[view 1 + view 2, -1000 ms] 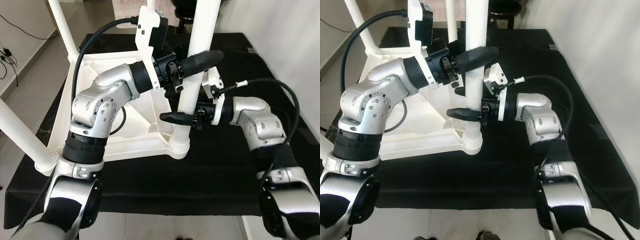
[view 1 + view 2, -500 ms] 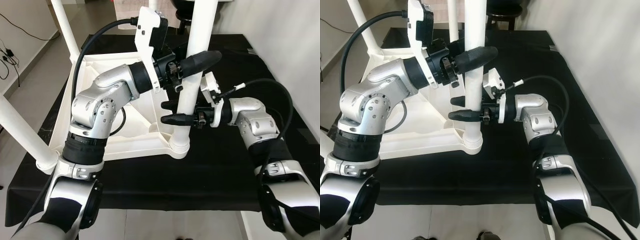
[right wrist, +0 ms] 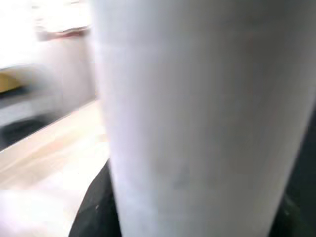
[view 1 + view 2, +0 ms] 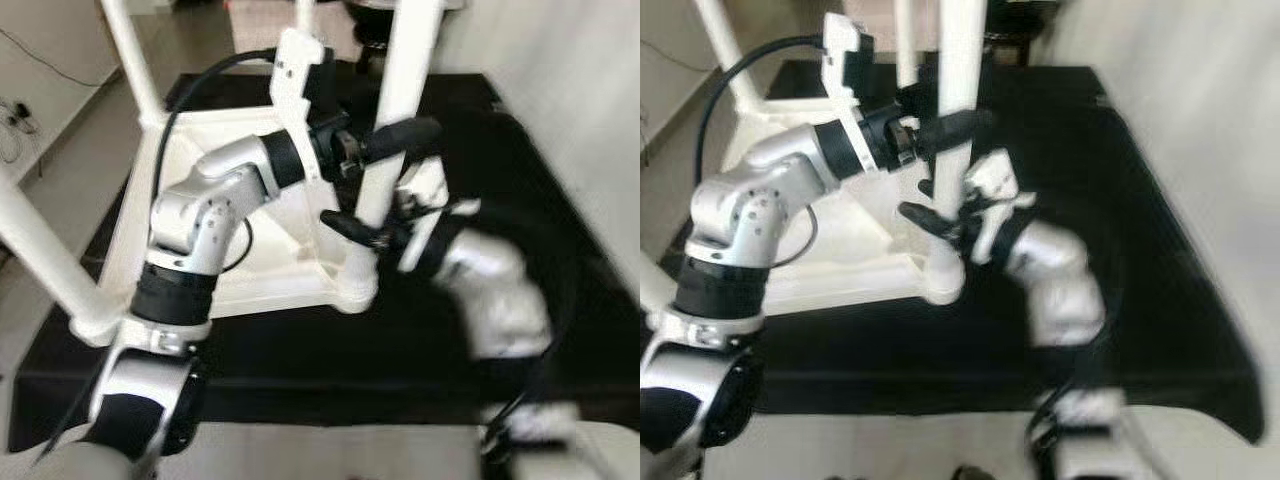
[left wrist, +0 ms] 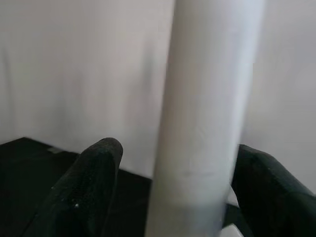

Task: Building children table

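Note:
A white children's table lies upside down on a black cloth, its legs pointing up. My left gripper reaches across the upper part of the near right leg. Its fingers straddle that leg, open, with a gap on one side. Lower on the same leg, just above the corner socket, my right gripper is shut on it. The right arm is blurred with motion.
Two more white legs stand up on the left. The black cloth covers the work table under the children's table and reaches to a pale wall on the right. Bare floor lies at the left.
My right arm has swung and turned around the leg, its elbow moving down and inward, and it is now blurred. The left arm holds its place. The view has shifted slightly.

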Available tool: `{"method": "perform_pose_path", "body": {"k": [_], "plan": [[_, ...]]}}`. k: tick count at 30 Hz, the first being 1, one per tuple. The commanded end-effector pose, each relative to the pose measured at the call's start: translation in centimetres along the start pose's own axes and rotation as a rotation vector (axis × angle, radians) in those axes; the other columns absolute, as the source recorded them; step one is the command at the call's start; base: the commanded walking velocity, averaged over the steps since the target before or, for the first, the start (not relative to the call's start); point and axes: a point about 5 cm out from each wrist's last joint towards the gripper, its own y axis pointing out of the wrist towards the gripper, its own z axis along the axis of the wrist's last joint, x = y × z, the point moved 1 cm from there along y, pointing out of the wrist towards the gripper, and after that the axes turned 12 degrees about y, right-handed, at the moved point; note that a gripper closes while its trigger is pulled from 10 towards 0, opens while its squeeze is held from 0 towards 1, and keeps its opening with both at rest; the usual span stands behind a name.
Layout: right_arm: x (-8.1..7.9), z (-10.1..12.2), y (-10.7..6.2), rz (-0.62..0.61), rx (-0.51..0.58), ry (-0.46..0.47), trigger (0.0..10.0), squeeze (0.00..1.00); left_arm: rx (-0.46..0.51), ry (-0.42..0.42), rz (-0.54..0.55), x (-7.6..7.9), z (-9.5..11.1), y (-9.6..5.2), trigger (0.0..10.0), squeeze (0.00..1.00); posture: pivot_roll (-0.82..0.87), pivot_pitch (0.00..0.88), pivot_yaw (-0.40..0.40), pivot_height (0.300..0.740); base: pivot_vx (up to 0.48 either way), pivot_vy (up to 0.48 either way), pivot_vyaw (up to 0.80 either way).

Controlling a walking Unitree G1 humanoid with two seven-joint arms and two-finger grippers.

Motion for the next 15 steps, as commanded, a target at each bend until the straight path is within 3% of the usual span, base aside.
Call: {"method": "perform_pose_path", "body": {"k": [1,3,8,15], "plan": [[3.0,-4.7,-1.9,-0.248,-0.204,0.017,0.0,0.0,-0.008,-0.006,-0.005,-0.2,0.0,-0.1,10.0,0.0,-0.25,0.131,0.007,0.74,0.0,0.0,0.0],[2.8,-4.9,-0.9,-0.146,-0.199,0.004,0.0,0.0,-0.011,-0.008,-0.013,-0.2,-0.1,0.2,10.0,0.0,-0.25,0.121,-0.005,0.74,0.0,0.0,0.0],[3.6,-4.2,-0.2,-0.166,-0.178,-0.008,0.0,0.0,-0.019,-0.002,0.002,-0.3,-0.2,0.3,10.0,0.0,-0.25,0.118,-0.015,0.74,0.0,0.0,0.0],[3.2,-3.8,-0.1,-0.187,-0.173,-0.002,0.0,0.0,-0.037,-0.024,-0.022,-0.1,-0.5,0.3,10.0,0.0,-0.24,0.118,-0.016,0.74,0.0,0.0,0.0]]}}
